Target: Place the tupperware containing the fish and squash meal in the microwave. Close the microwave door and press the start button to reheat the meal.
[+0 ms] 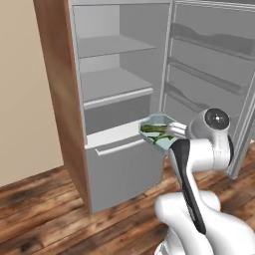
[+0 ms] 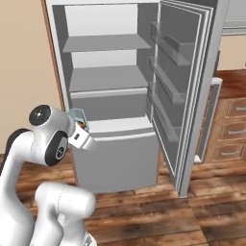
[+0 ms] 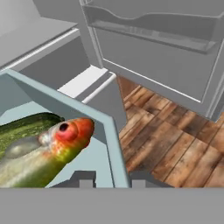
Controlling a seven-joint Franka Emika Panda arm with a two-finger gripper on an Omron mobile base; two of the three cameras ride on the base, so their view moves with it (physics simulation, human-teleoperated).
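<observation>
On the left stands the open fridge [image 1: 114,99]: matte grey shelves, a smooth drawer front below, a brown wood side panel. Just in front of its lower ledge, the tupperware [image 1: 158,128] hangs in the air, a shallow, pale bluish, faceted tub with opaque thin walls. In it lies the fish and squash meal [image 3: 46,146], glossy green strips and an orange-red fish head. The gripper [image 3: 113,180] appears clamped on the container's near wall, one finger on each side of it, though the tips barely show. To the right, the fridge door [image 2: 185,91] stands wide, with moulded grey racks. The step in hand is carrying the meal off; next, I judge, the tub must be kept level while the base turns towards the microwave.
</observation>
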